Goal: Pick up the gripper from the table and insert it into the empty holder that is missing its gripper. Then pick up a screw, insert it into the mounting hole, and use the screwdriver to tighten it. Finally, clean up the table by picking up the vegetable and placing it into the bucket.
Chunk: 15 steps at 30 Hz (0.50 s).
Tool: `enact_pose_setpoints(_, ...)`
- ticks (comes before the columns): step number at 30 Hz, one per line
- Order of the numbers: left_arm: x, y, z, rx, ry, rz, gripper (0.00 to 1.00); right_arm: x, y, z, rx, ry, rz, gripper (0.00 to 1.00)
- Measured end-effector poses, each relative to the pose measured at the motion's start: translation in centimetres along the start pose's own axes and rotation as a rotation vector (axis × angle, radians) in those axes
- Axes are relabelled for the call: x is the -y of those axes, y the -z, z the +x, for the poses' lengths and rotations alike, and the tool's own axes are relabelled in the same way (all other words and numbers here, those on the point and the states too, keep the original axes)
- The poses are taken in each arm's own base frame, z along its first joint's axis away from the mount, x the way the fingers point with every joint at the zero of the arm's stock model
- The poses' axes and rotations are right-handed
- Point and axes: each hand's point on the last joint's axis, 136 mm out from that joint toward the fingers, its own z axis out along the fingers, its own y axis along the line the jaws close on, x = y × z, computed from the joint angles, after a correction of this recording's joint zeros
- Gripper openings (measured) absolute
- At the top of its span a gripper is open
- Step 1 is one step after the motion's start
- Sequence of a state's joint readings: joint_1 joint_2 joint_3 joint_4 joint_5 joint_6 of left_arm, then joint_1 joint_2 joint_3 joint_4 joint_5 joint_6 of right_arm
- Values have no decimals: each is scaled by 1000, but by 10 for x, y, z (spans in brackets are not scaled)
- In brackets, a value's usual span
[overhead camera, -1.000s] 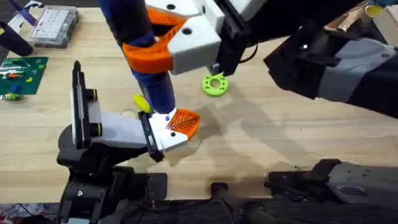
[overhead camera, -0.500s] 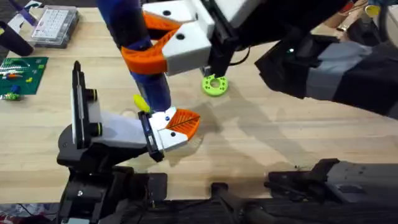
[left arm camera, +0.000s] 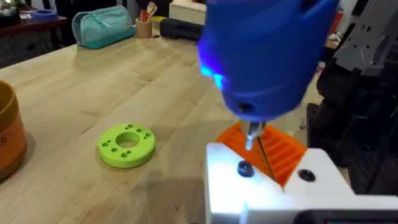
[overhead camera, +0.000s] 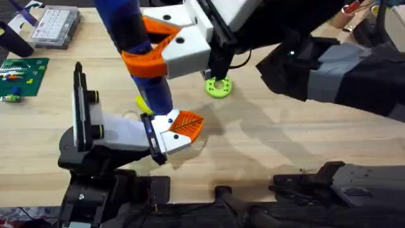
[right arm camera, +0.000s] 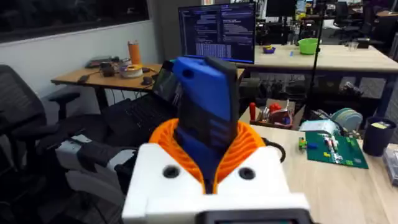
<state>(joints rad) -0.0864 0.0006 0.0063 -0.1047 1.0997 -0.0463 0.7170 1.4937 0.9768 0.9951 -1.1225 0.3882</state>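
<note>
- While the right arm's white-and-orange fingers point(right arm camera: 211, 174) stay clenched on the thick bright-blue powered screwdriver point(overhead camera: 136, 50), its tip sits just above the dark screw point(left arm camera: 244, 168).
- Any tilt could make the tip skid off.
- The small yellow vegetable point(overhead camera: 143, 103) lies at the screwdriver's seven o'clock; left fingers' state: cannot tell.

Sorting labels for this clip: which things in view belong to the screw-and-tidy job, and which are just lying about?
Job:
- screwdriver, in the right gripper
- left gripper, under the tip
- screw
- vegetable
- bucket

Lying about:
- lime-green ring
- clear parts box
- green circuit board
- teal pouch
</note>
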Motion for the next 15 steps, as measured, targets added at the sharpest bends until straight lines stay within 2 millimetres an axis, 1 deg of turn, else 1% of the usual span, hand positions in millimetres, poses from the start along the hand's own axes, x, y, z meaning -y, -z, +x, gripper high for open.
enact_pose_setpoints(7, 0, 0, 0, 0, 0, 0, 21, -4, 1, -1, 16, 39, -7, 46)
enact_pose_setpoints(15, 0, 0, 0, 0, 0, 0, 21, -6, 4, 7, 17, 30, -7, 45)
